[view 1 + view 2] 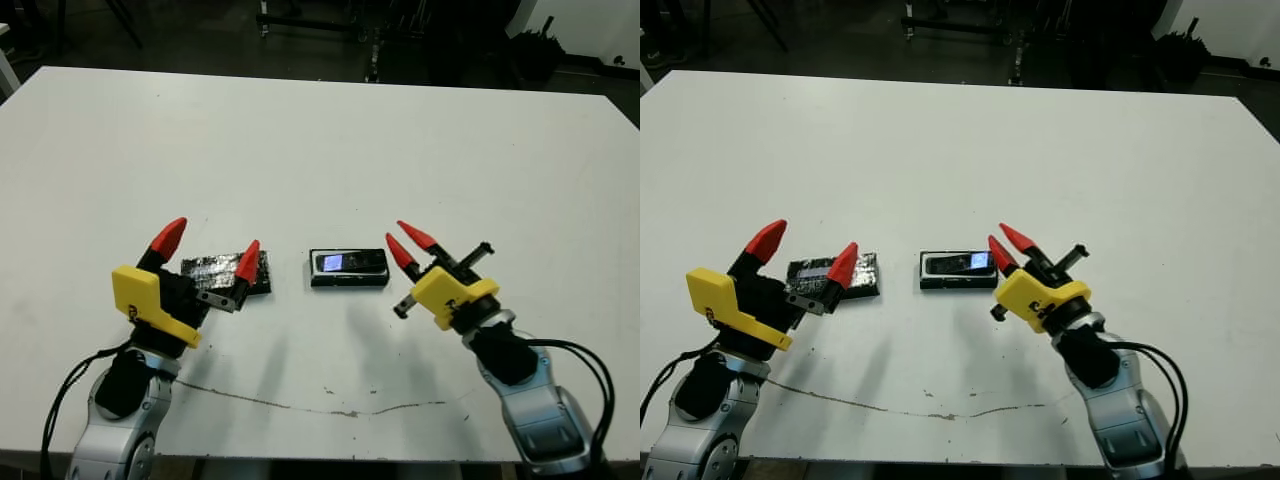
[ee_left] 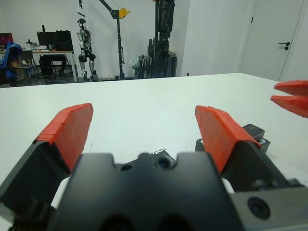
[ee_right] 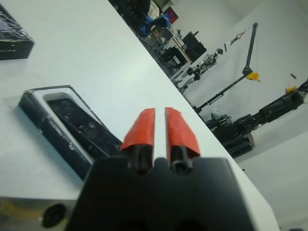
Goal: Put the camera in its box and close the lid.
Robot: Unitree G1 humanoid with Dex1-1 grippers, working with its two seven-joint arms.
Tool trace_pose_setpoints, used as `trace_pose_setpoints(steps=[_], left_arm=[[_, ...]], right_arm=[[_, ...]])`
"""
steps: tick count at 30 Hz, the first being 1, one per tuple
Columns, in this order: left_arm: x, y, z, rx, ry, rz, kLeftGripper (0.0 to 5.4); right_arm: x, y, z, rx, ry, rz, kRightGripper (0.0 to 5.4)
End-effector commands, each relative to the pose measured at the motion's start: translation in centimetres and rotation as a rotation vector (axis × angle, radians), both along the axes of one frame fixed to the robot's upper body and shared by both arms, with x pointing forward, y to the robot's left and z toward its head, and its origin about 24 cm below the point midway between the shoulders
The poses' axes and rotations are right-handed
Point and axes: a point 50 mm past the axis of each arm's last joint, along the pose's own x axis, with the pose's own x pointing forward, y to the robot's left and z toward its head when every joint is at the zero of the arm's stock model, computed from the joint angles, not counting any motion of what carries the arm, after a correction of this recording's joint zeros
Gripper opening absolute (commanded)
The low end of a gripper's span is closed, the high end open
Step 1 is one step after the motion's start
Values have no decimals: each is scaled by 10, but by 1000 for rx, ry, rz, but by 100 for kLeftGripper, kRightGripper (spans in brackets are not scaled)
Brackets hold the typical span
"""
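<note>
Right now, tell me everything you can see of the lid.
The lid is a black box-shaped cover with silvery reflective patches, lying flat on the white table left of the box. The open left gripper hovers over it and hides part of it; whether a fingertip touches it is unclear. It is not on the box.

Camera [image 1: 348, 263] in box [image 1: 348, 281] mid-table [image 1: 320, 140], lid [image 1: 225, 268] just left, claws [image 1: 208, 251] [image 1: 408, 243] flanking.

White table [image 1: 320, 140], dark scuff line [image 1: 300, 405] near its front edge.
</note>
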Motion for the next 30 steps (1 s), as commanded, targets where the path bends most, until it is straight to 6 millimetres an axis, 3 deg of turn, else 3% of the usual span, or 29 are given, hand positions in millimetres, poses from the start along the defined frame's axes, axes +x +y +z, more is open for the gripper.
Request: trace_pose_setpoints(steps=[1, 16, 30], left_arm=[[-1, 0, -2, 9, 13, 6, 540], [-2, 0, -2, 0, 20, 13, 540], [-3, -1, -2, -9, 19, 4, 540]], right_arm=[[6, -1, -1, 9, 9, -36, 15], [13, 4, -7, -12, 51, -46, 2], [18, 4, -31, -25, 197, -107, 2]])
